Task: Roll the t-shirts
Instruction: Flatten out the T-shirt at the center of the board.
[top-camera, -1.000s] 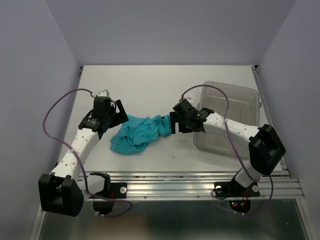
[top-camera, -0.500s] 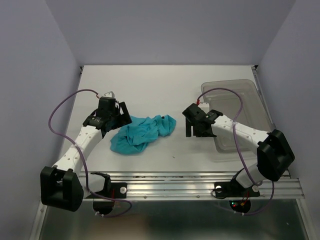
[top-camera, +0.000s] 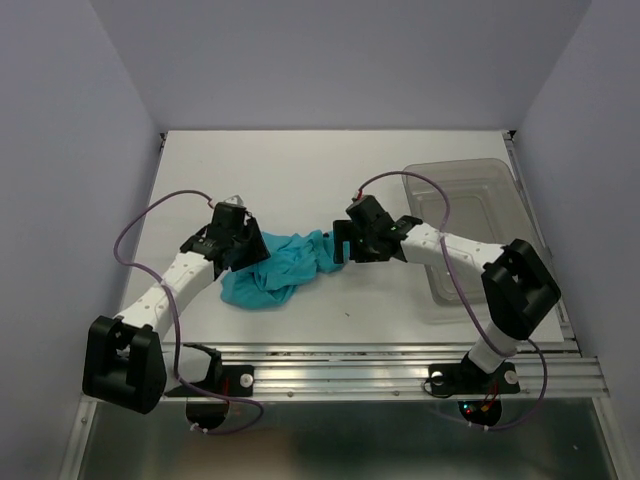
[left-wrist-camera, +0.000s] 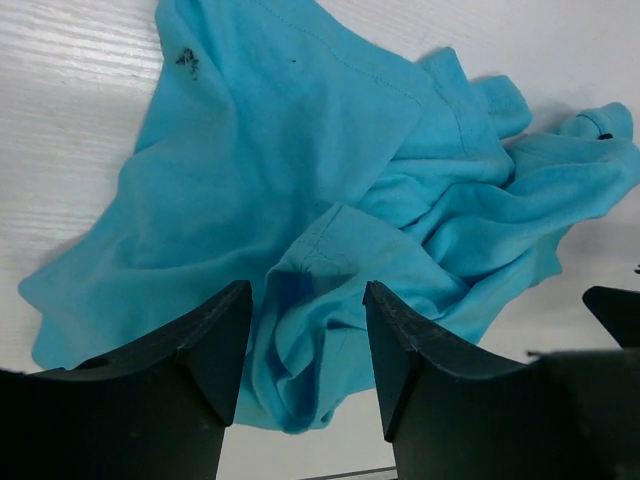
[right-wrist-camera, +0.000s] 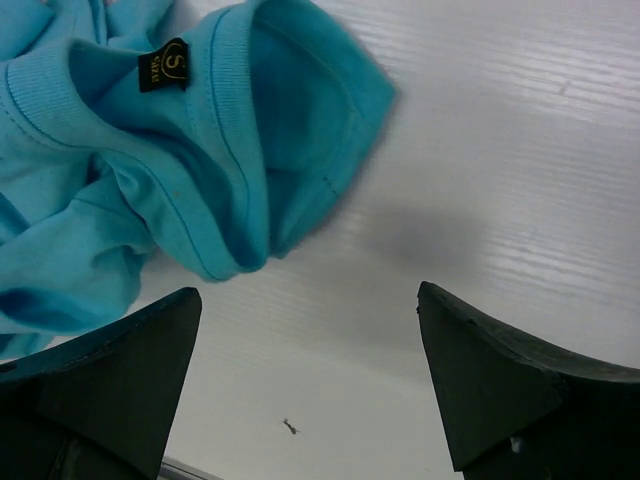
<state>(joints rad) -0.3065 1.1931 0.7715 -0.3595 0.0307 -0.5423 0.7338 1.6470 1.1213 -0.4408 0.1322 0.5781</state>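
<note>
The teal t-shirt (top-camera: 283, 266) lies crumpled on the white table between the two arms. My left gripper (top-camera: 250, 254) is at its left edge. In the left wrist view the left gripper (left-wrist-camera: 305, 345) is open, with a fold of the shirt (left-wrist-camera: 330, 200) lying between its fingers (left-wrist-camera: 205, 345). My right gripper (top-camera: 341, 246) is at the shirt's right end. In the right wrist view the right gripper (right-wrist-camera: 310, 375) is wide open and empty above bare table. The shirt's collar end with a black "S" label (right-wrist-camera: 165, 65) lies just ahead of it.
A clear grey-tinted plastic bin (top-camera: 478, 180) stands at the right of the table, behind my right arm. Purple cables loop over both arms. A small dark speck (right-wrist-camera: 290, 428) lies on the table near the front edge.
My left gripper has moved right onto the shirt's left edge. My right gripper drew back right, then returned left to the shirt's right end. The bin settled further right.
</note>
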